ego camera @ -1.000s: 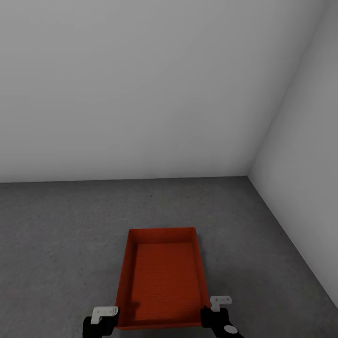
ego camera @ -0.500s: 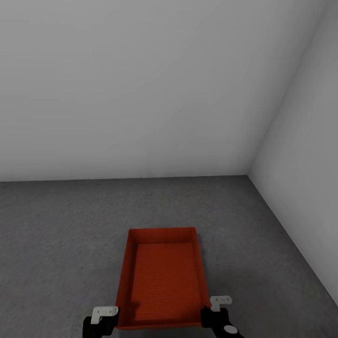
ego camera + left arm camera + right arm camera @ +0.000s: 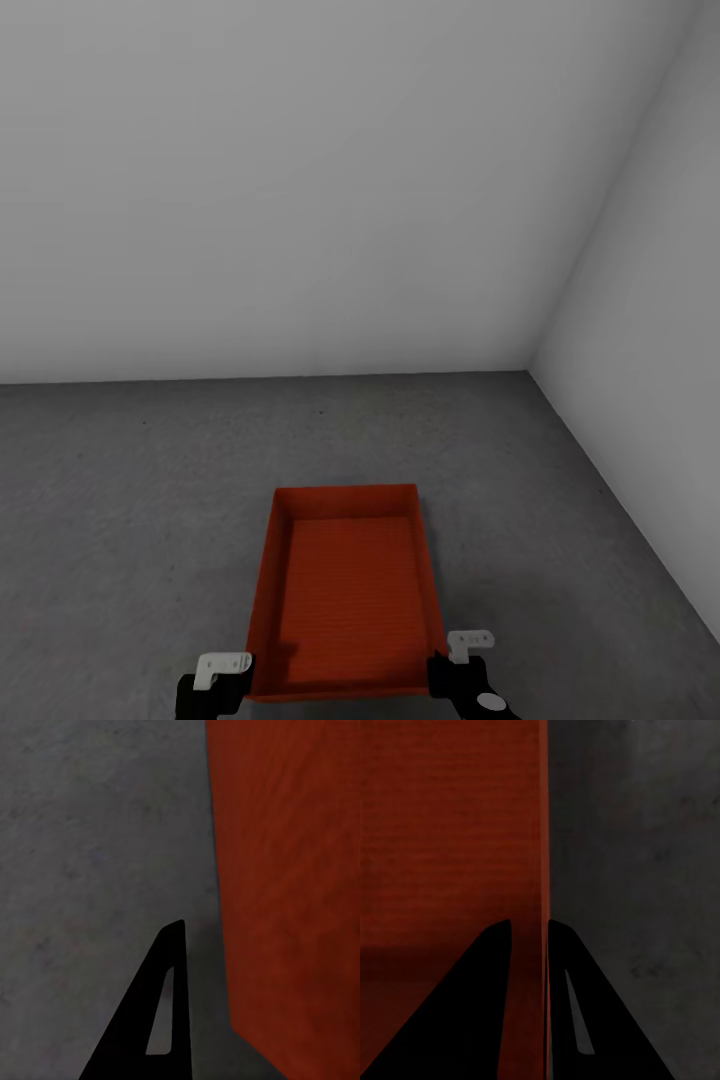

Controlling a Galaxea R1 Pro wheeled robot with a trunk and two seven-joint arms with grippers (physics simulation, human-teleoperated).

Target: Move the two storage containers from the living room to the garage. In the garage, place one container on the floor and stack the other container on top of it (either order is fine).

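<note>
The orange-red container (image 3: 347, 595) sits low over the dark concrete floor (image 3: 130, 480), well out from the garage's pale corner wall (image 3: 640, 330), its long axis running straight toward that wall and its open top up. The right gripper (image 3: 529, 937) pinches its thin side wall between both fingers, while whether the left gripper (image 3: 222, 668) grasps anything I cannot tell. If only one side is truly held, the bin could tilt or slip when set down.
</note>
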